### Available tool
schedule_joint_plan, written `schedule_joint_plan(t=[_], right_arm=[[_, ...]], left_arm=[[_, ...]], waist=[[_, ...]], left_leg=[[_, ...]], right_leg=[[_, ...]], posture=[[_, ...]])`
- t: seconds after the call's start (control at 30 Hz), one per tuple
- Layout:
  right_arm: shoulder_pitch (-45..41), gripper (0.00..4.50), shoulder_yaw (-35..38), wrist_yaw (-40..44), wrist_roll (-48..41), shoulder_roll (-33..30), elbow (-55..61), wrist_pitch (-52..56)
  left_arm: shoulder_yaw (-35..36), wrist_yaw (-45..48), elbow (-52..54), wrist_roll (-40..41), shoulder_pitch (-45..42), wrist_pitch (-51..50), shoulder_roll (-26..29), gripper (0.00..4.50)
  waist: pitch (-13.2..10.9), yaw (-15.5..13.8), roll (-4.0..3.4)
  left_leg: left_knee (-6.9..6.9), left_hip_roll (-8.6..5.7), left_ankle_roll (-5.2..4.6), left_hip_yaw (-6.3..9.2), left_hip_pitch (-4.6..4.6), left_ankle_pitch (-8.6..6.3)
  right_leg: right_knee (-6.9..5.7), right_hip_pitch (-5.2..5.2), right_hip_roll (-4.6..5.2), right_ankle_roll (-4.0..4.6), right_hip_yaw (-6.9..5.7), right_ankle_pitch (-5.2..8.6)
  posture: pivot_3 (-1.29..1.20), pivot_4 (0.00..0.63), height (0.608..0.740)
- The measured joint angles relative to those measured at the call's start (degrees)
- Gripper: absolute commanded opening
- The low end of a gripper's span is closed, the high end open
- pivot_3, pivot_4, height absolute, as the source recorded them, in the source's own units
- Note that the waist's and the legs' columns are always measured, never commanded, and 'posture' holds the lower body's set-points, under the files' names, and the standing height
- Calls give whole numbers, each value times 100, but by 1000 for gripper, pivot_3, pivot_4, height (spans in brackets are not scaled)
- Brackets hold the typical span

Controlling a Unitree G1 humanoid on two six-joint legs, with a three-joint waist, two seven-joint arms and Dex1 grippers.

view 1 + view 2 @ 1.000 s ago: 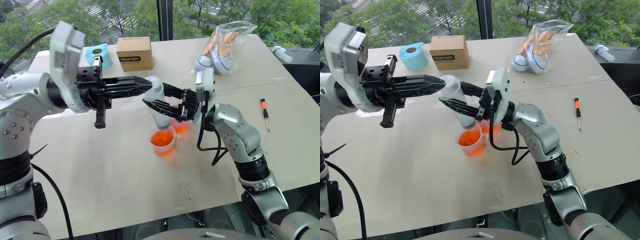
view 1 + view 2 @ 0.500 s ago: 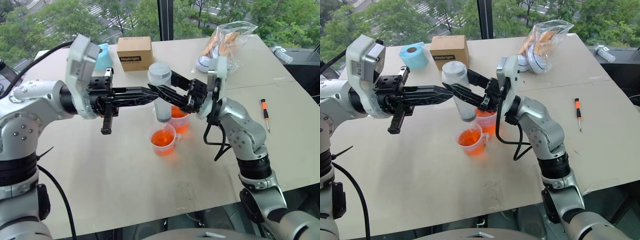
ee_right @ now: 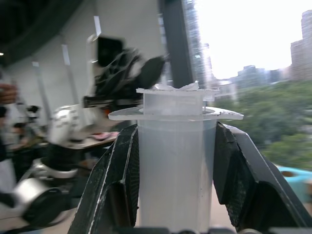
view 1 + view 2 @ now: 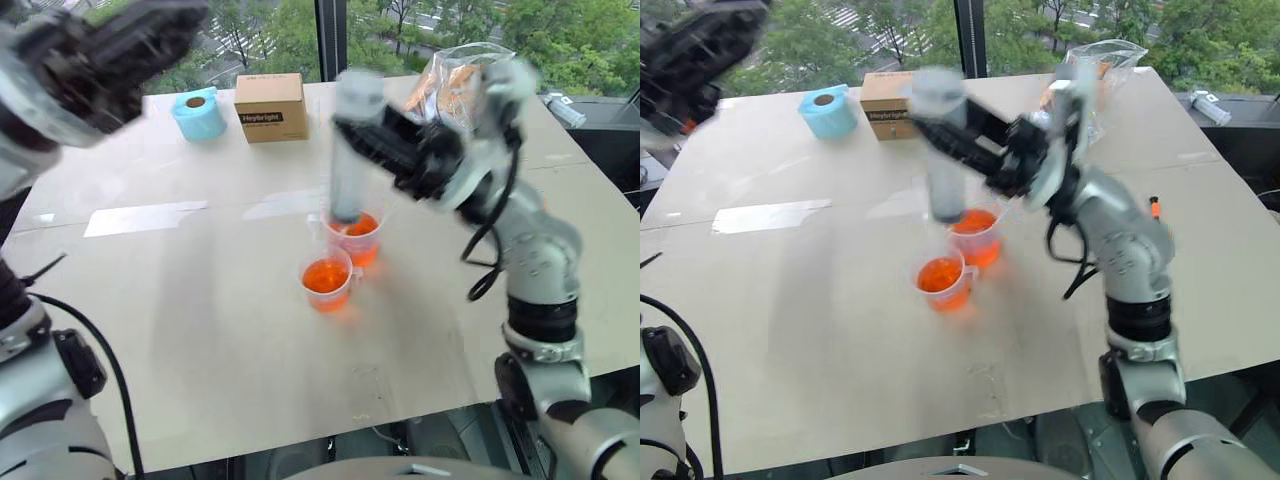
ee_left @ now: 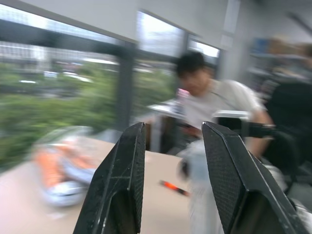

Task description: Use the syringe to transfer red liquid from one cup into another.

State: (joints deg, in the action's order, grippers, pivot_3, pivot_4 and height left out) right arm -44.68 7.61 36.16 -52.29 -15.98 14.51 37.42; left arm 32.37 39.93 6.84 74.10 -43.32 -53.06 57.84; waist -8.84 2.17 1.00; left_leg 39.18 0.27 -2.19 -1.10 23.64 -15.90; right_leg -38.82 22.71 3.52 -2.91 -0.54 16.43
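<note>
My left gripper (image 5: pixel 170 185) hangs parted and empty, well away. My right gripper (image 3: pixel 173 180) clamps the large clear plastic syringe (image 4: pixel 350 150) upright, tip down over the taller clear plastic cup (image 4: pixel 356 238) of orange-red liquid (image 4: pixel 358 226), beside the shorter handled cup (image 4: pixel 327 281).

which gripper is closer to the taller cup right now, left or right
Right. The right gripper holds the syringe upright directly over the taller cup; the left gripper is raised far off above the table's far left corner.
</note>
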Motion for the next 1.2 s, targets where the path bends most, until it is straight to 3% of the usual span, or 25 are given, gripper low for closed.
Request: schedule_joint_plan(t=[0.13,0.23,0.33,0.53,0.67,0.73,0.87,0.97,1.2], right_arm=[[208,1656,535,-29,219,-1201,-696,260],[573,1656,323,86,726,-2000,-1040,524],[824,1656,60,169,1112,-2325,-1238,736],[861,4452,-574,-59,1724,-2173,-1625,1179],[850,4452,-486,361,1824,-2198,-1780,792],[1092,4452,-389,814,1774,-2516,-1613,603],[2671,4452,324,2008,1750,-3100,-1302,-303],[3712,4452,693,2582,1883,-3100,-1375,-1160],[4642,4452,1266,3442,2050,-2850,-2345,-2761]], left_arm=[[512,-36,135,-758,1425,110,206,1813],[599,47,396,-1510,2762,336,144,1813],[598,174,561,-2043,3471,552,-19,1813],[279,233,829,-3212,4740,1386,-552,1849],[74,165,913,-3431,5138,1405,-882,1849],[79,72,1266,-3467,5349,1458,-1070,1849],[-24,-205,1978,-3888,6354,1733,-1712,1849],[-107,-242,2312,-4135,7066,1978,-2099,1849],[-641,-179,2619,-4634,7975,2861,-2886,1849]], waist=[[-1,-20,-1],[-2,4,-2],[-4,18,0],[-3,-2,-1],[-3,-101,-1],[-2,-187,-2],[9,-277,5],[9,-275,3],[9,-231,-26]], left_leg=[[-10,0,-1,-3,3,0],[-19,6,0,-15,3,0],[-22,12,0,-17,5,-1],[-23,13,-2,-22,3,-2],[-23,11,-6,-14,12,-6],[-27,9,-15,-8,15,-12],[-48,6,-33,-9,19,-26],[-52,7,-33,-18,14,-25],[-80,8,-63,-22,-154,-44]], right_leg=[[4,2,15,0,3,0],[6,7,20,1,20,1],[21,10,18,2,34,1],[24,8,28,2,40,0],[35,10,38,2,28,0],[50,3,49,1,19,0],[97,-12,55,1,16,-1],[99,-12,56,1,19,-1],[101,-156,61,34,29,15]], posture=[[0,150,740],[0,150,740],[0,150,740],[0,150,740],[0,150,740],[0,150,740],[0,150,740],[0,150,740],[0,150,740]])
